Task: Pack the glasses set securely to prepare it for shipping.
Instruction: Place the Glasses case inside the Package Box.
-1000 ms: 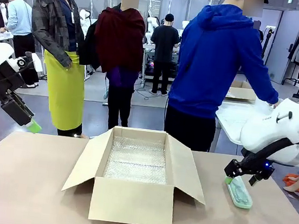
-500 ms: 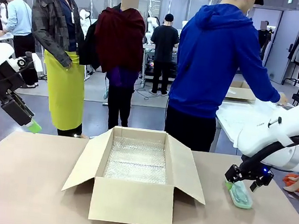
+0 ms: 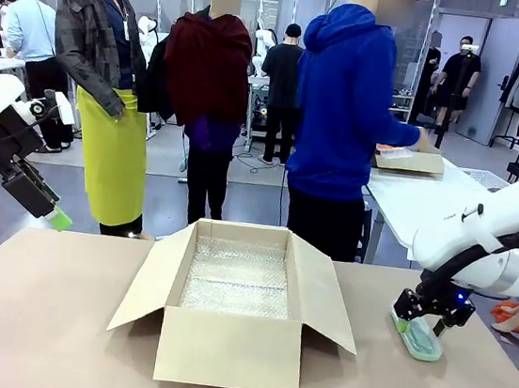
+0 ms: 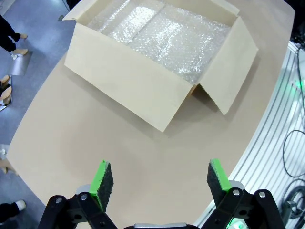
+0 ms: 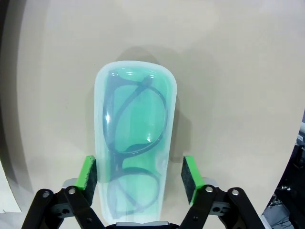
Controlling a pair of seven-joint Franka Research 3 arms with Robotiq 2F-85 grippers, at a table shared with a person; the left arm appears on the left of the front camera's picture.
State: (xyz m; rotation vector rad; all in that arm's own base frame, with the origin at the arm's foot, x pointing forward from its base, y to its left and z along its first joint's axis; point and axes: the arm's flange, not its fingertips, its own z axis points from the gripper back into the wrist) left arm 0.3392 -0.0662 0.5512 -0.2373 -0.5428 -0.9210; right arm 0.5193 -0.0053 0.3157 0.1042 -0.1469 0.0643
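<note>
A mint green glasses case lies flat on the table at the right; dark frames show through its clear lid, and it also appears as the green case in the front view. My right gripper is down over its far end with a green pad on either side. One pad touches the case's edge and the other stands a small gap off it. My left gripper hangs open and empty, high above the table's left side, seen as the left gripper from the front.
An open cardboard box lined with bubble wrap stands mid-table, its flaps spread; the box lies ahead in the left wrist view. A person in a blue hoodie stands at the far edge, turned toward a side table.
My right gripper has sunk a little lower over the green case and shifted slightly. The person in blue has turned and drawn their arm back. The left arm has held still.
</note>
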